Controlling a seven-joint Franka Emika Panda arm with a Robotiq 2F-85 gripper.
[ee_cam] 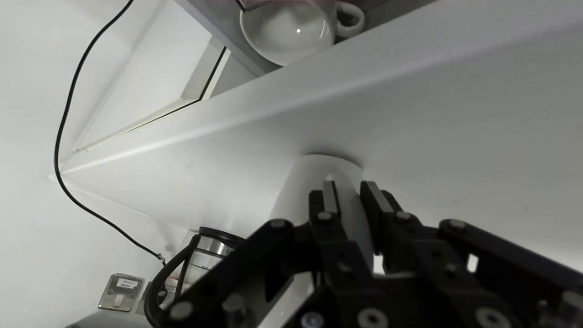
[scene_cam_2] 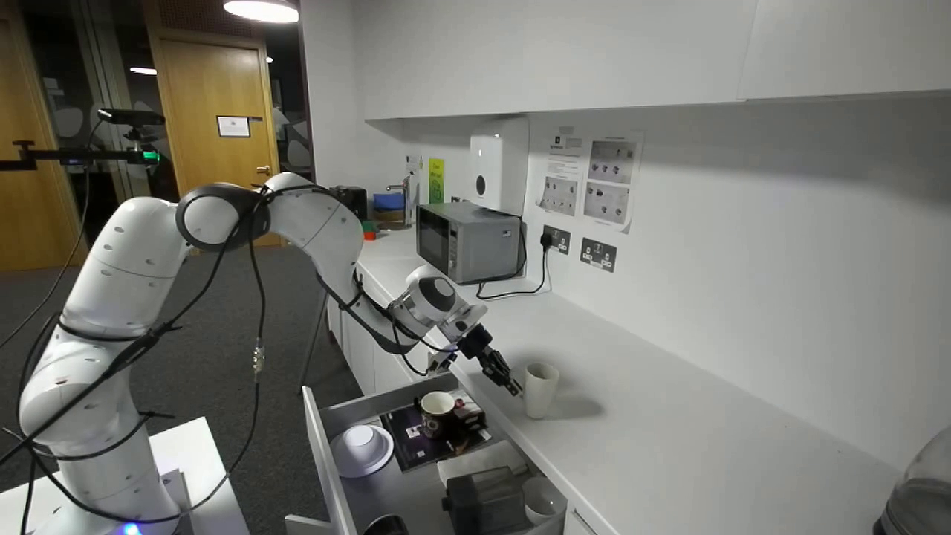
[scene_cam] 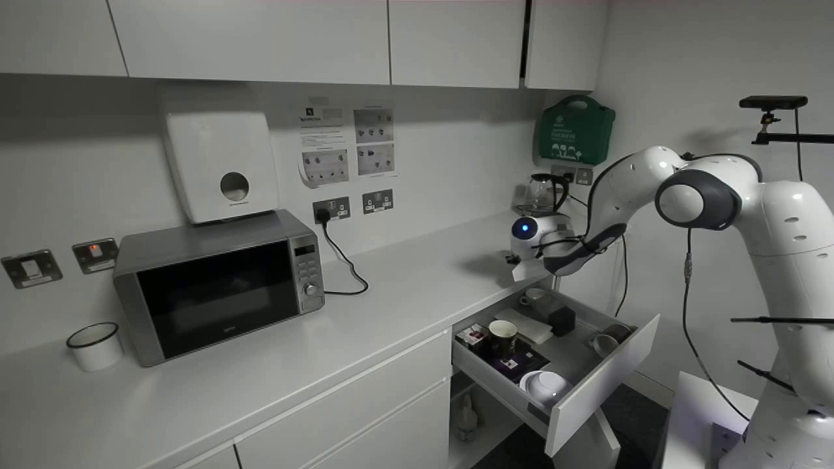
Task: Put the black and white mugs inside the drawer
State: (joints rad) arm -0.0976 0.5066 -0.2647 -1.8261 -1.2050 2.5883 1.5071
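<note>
The white mug (scene_cam_2: 540, 390) stands upright on the counter, behind the drawer's back edge. My gripper (scene_cam_2: 513, 388) reaches down to its side. In the wrist view, the gripper (ee_cam: 350, 191) has its fingers drawn close on either side of the mug's handle (ee_cam: 353, 214), so it is shut on the white mug (ee_cam: 305, 182) there. The black mug, pale inside, sits upright in the drawer; both exterior views show this black mug (scene_cam: 503, 344) (scene_cam_2: 435, 425). The drawer (scene_cam: 606, 384) is pulled out, its front (scene_cam_2: 327, 464) facing the arm's base.
The drawer also holds an upturned white bowl (scene_cam: 547, 385), a dark box (scene_cam_2: 483, 501), a wide white cup (ee_cam: 289, 34) and a mug on its side (scene_cam: 607, 343). A glass jug (scene_cam: 541, 195) stands at the counter's end, a microwave (scene_cam: 221, 280) farther along.
</note>
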